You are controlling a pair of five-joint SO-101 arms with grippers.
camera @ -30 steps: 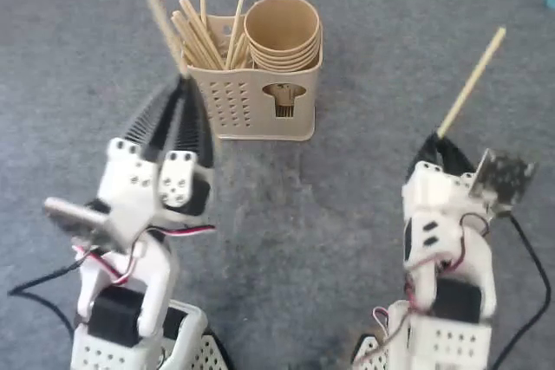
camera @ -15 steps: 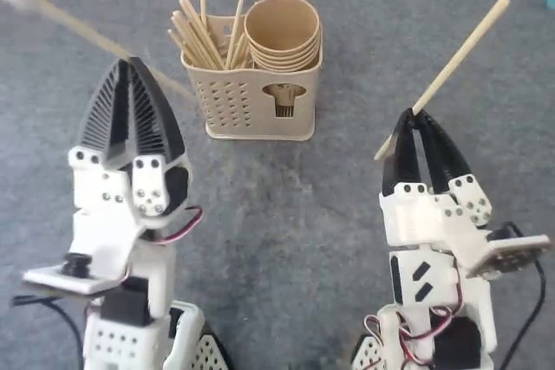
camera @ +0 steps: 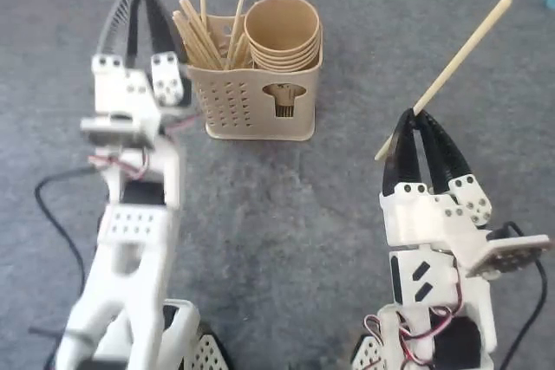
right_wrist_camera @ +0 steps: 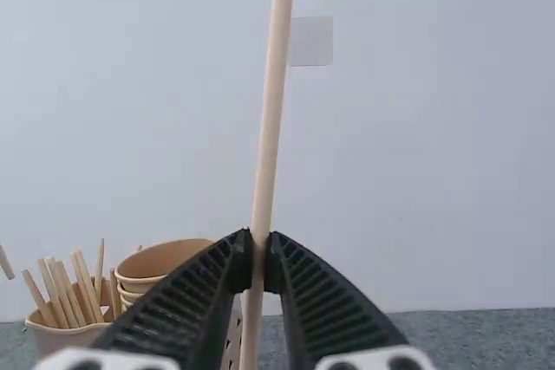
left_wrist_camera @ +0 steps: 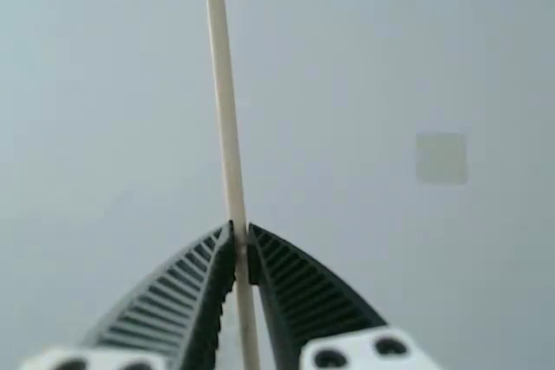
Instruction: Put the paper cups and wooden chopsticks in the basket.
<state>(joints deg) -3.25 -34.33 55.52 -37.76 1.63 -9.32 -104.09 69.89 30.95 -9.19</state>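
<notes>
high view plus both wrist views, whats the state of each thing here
basket: upright on the table
cups: stacked upright in the basket
bundle of chopsticks: standing in the basket beside the cups
left gripper: shut on left chopstick
left chopstick: clamped, sticking out past the fingertips
right gripper: shut on right chopstick
right chopstick: clamped, tilted, outside the basket

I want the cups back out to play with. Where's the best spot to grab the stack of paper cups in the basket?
Grab the paper cups by the top rim, coming straight down on the side away from the chopsticks. The stack stands upright, mouth open upward, and the basket wall covers its lower part, so the rim is probably the only free part.
</notes>
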